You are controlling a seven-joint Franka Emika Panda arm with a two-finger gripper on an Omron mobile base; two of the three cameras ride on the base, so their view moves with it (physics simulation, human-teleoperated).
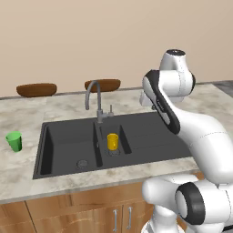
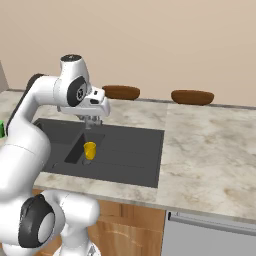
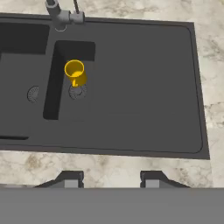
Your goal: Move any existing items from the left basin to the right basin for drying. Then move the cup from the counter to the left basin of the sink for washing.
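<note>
Green cup (image 1: 14, 140) is seen upright on the table (image 1: 27, 113), left of the sink (image 1: 150, 132) and well apart from it. Yellow cup (image 1: 112, 141) stands in the right basin (image 3: 65, 109), by its drain. Left basin (image 1: 68, 143) holds nothing visible. Fingers (image 3: 109, 179) are spread wide, nothing gripped, held above the sink.

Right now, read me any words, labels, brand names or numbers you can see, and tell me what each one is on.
There are none to read. The yellow-orange cup in the right basin, the green cup on the counter, the faucet and the two brown stool backs behind the counter all have plain surfaces with no print, and the open gripper carries no marking.
</note>
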